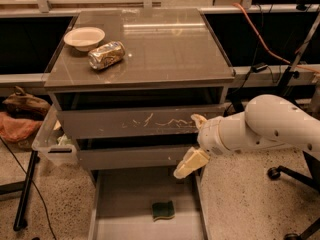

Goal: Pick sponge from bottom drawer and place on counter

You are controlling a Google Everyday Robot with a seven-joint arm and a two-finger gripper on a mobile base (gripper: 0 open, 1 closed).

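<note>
White bowl [84, 37], crushed golden can [106, 55] just beside it, clear plastic bin [50, 140] at left, orange-red cloth [16, 127] on floor.

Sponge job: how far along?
Done: bottom drawer stands open, sponge lying on its floor. In hand: gripper, open and empty, hangs in front of the middle drawer, above and right of the sponge. Left: descend, grasp, lift, set it on the counter, which holds a bowl and can.
</note>
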